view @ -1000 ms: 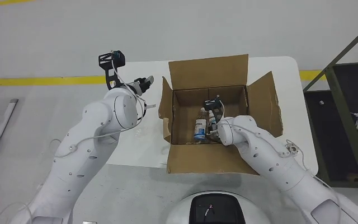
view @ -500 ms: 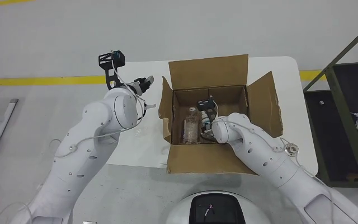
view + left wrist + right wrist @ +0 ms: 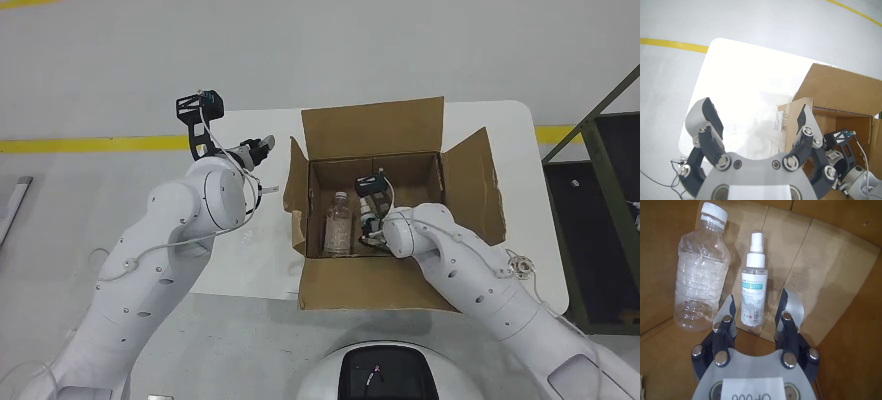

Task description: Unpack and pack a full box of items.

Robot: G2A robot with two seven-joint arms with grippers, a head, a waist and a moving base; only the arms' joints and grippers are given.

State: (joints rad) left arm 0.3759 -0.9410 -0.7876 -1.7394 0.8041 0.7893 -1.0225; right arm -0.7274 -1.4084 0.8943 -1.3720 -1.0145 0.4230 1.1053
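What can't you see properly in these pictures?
- Top view: the right arm covers most of the spray bottle in the cardboard box.
- Right wrist view: the open right tool hides the box floor beneath it, and the spray bottle's label print is too small to read.
- Left wrist view: the box's flap and the open left tool block the box floor and the clear plastic bottle.
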